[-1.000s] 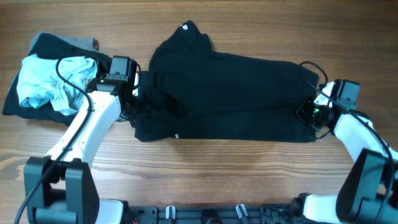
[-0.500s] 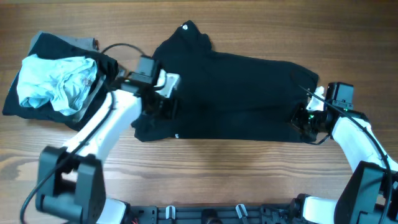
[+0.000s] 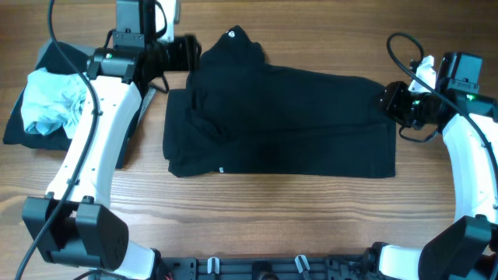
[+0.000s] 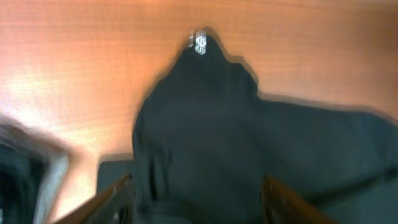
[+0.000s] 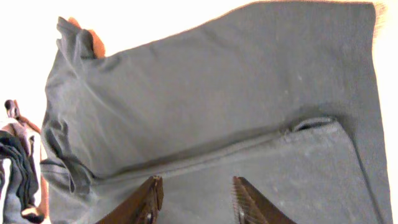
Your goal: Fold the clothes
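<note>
A black garment (image 3: 280,117) lies flat in the middle of the table, folded along its length, with a small white tag (image 3: 232,33) at its far tip. My left gripper (image 3: 185,54) hovers at the garment's far left corner, open and empty. In the left wrist view the black garment (image 4: 205,124) fills the space beyond the left gripper (image 4: 199,202). My right gripper (image 3: 391,101) is at the garment's right edge, also open and holding nothing. The right wrist view shows the right gripper (image 5: 198,196) above the garment (image 5: 217,93), which has a fold seam across it.
A crumpled light blue cloth (image 3: 47,101) sits on a pile of dark clothes (image 3: 22,132) at the far left. Bare wooden table (image 3: 272,210) lies in front of the garment. Cables loop from both arms.
Both grippers have opened and let go of the garment. The left arm swung back to the far left; the right arm drew back toward the far right. The garment lies flatter.
</note>
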`<control>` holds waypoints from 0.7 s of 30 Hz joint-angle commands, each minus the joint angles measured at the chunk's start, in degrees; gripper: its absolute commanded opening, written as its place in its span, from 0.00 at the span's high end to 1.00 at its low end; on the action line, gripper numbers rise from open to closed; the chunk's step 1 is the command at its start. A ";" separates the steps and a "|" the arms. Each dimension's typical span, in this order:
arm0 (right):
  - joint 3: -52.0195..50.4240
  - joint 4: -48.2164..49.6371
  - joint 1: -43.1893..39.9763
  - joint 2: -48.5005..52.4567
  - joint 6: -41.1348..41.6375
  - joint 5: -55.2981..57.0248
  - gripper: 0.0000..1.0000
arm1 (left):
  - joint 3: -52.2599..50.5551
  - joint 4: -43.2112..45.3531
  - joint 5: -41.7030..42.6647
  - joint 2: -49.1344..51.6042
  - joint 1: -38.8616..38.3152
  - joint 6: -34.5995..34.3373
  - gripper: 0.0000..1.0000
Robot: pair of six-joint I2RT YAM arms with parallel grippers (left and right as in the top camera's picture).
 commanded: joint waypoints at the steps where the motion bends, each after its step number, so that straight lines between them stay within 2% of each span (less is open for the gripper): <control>1: -0.35 -9.51 -0.52 -0.11 6.40 8.90 0.44 | 0.09 -9.79 2.38 -0.74 -0.04 -0.13 0.42; 2: -1.36 -11.74 -0.55 -0.04 6.58 12.41 0.41 | 0.09 -13.05 2.38 -0.74 0.13 -0.13 0.42; 4: -5.20 -13.88 -1.27 0.22 6.75 18.14 0.46 | 0.09 -18.58 2.34 -0.74 0.37 -0.13 0.44; 6: -11.06 -13.03 -3.26 0.33 7.21 17.73 0.50 | 0.09 -24.39 1.29 -0.74 0.42 0.07 0.46; 8: -20.00 -5.81 -5.79 0.33 7.02 11.78 0.52 | 0.09 -28.63 -1.31 -0.74 0.42 0.07 0.49; 16: -31.78 12.11 -6.05 0.33 10.25 6.23 0.51 | 0.09 -29.42 -2.80 -0.74 0.42 0.07 0.51; 19: -32.81 16.26 -6.05 0.33 10.99 5.07 0.57 | 0.09 -28.76 -2.80 -0.74 0.42 0.04 0.51; 21: -32.81 18.16 -6.05 0.33 11.67 5.05 0.66 | 0.09 -28.59 -2.80 -0.74 0.42 0.04 0.51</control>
